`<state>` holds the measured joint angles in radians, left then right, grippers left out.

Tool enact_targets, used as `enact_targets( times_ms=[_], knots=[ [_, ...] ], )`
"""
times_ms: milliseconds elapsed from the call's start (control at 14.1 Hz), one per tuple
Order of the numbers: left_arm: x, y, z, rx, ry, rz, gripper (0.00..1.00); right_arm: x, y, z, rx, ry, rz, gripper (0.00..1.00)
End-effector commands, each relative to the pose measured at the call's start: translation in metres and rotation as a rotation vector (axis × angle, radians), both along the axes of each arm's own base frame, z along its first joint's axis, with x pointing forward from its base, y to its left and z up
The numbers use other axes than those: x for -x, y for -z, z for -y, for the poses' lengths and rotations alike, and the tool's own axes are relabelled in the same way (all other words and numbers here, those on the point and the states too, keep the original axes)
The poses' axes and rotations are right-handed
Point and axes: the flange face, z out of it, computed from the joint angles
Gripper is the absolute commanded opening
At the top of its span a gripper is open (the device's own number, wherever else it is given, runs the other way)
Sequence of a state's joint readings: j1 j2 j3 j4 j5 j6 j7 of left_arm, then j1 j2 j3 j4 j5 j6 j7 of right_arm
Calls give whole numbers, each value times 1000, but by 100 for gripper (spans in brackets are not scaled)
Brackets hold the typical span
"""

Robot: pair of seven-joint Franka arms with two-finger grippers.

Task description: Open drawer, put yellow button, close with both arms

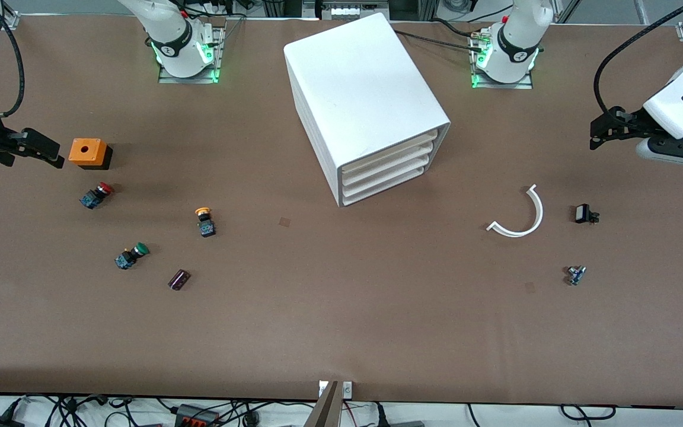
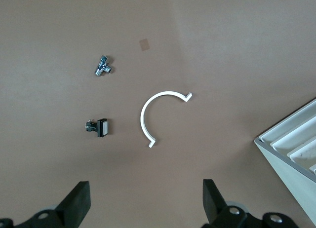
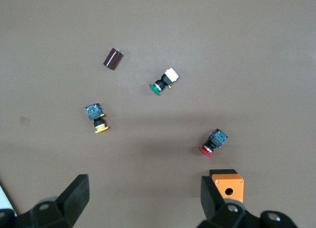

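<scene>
Cabinet: a big white cabinet (image 1: 366, 101) stands on the brown table (image 1: 341, 332) between the two arm bases, its front turned toward the camera and somewhat toward the left arm's end.
Drawer: the top drawer (image 1: 390, 153) of four alike is pushed in, flush with the three below it; a corner of the stack shows in the left wrist view (image 2: 292, 139).
Yellow button: the yellow button (image 1: 204, 221) lies on the table toward the right arm's end, nearer the camera than the cabinet, cap pointing toward the arm bases; it also shows in the right wrist view (image 3: 96, 118).
Red button: the red button (image 1: 96, 195) lies just nearer the camera than the orange box (image 1: 89, 152).
Green button: the green button (image 1: 131, 255) lies nearer the camera than the red one, close to a small dark cylinder (image 1: 179, 279).
Left arm's end: a white curved strip (image 1: 519, 216), a small black part (image 1: 585, 214) and a small metal part (image 1: 576, 274) lie apart from one another.
Right hand: the right hand (image 1: 45, 151) hangs over the table just beside the orange box, fingers (image 3: 75, 196) wide apart, holding nothing.
Left hand: the left hand (image 1: 601, 134) hangs over the left arm's end of the table, fingers (image 2: 78, 201) wide apart, holding nothing.
</scene>
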<state>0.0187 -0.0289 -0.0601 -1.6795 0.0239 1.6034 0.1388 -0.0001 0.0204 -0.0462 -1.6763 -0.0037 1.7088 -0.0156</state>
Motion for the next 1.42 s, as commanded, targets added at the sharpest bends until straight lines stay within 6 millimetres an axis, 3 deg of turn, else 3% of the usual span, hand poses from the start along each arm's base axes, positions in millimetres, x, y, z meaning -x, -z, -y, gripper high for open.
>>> enact_targets(
  times_ms=[0,142,284,498,711,782,924,1067,1209,1351],
  knots=[
    [-2,-5,3,13,-8,1,100,-1,8,-2,8,-10,-8,100],
    [-2,-6,4,13,-8,2,100,-6,20,-16,4,-34,-29,100],
    [-1,-6,20,9,22,-1,100,-14,38,-25,5,-48,-57,100],
    [0,-6,22,14,30,-4,100,-32,84,-39,-29,-57,-111,100],
    [7,4,32,60,44,-90,100,-50,144,-76,-24,-142,-167,100],
    [4,23,34,73,48,-155,100,-56,161,-84,-24,-164,-166,100],
    [8,38,42,104,60,-240,100,-65,205,-96,-21,-178,-195,100],
    [1,66,58,129,79,-310,100,-67,235,-121,-11,-226,-207,100],
    [-12,117,80,261,76,-422,100,-69,262,-141,-4,-257,-209,100],
    [-26,158,96,432,34,-487,100,-71,286,-141,-9,-277,-218,100]
  ],
)
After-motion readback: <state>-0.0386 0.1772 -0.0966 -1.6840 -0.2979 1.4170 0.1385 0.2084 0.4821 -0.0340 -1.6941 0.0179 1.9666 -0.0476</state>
